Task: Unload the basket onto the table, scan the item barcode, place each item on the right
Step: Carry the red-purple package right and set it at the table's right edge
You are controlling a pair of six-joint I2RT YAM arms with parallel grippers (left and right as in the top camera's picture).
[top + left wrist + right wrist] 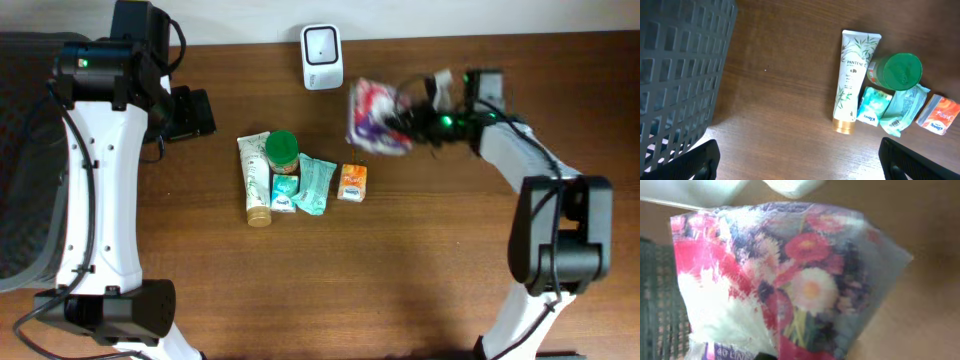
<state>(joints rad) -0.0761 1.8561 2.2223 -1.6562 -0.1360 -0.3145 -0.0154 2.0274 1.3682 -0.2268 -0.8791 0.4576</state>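
A blurred flowered packet is filling most of the view, its red, pink and white blooms facing the camera, a purple band with white print showing at its lower left. Behind it a white device is peeking in at the top, brown table is showing at right, a dark mesh basket at left

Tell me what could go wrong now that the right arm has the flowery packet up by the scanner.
The packet is soft and the right gripper seems to pinch just one edge, so it may sag or slip out. No barcode shows in any view, so it may face away from the scanner. The packet hangs close to the scanner and could knock it.
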